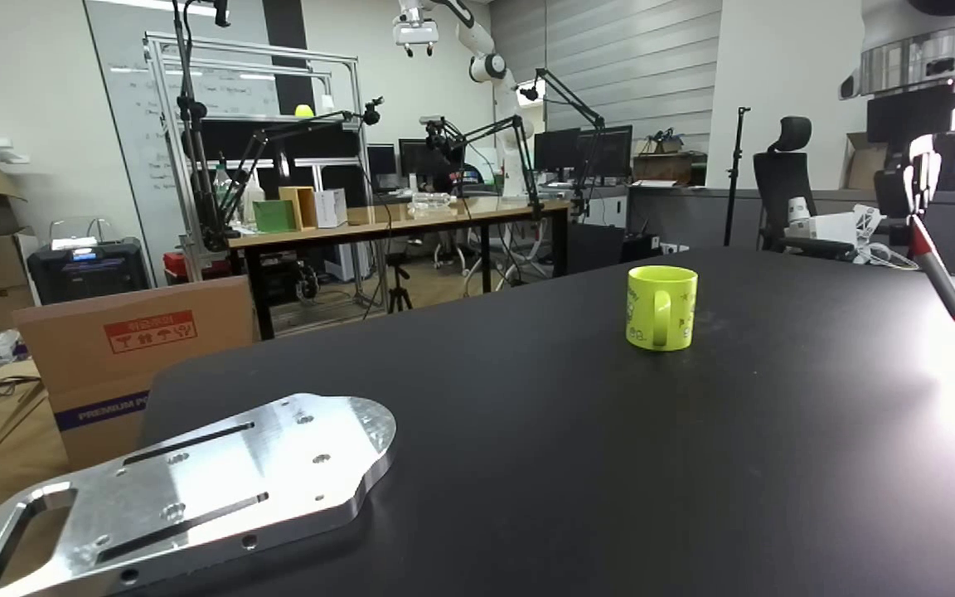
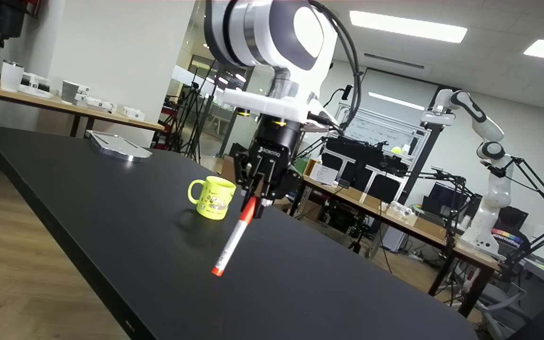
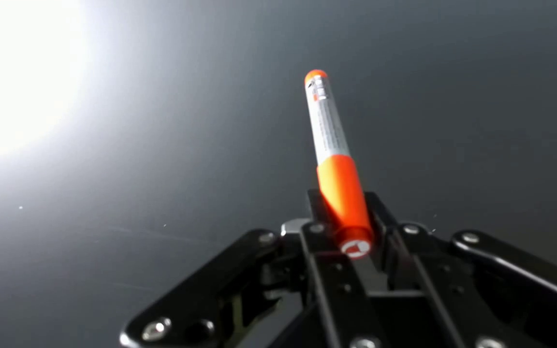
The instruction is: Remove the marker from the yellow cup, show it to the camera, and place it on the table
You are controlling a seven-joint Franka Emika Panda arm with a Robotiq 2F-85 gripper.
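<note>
Currently, marker [image 3: 335, 162]: out of the yellow cup [image 1: 661, 308], slanting down over the black bench [image 1: 527, 464], red-orange capped end uppermost, white barrel below; whether its lower tip touches cannot be told.
End effector [image 3: 344, 200]: clamped around the capped end of the marker, pointing downward.
Yellow cup: upright on the bench, apart from the marker and left of it in an exterior view, handle facing near.
Metal plate [image 1: 229, 473]: lying flat at near left of the bench, silver and slotted.
Second robot arm [image 2: 497, 189]: far right, well beyond the bench.
</note>
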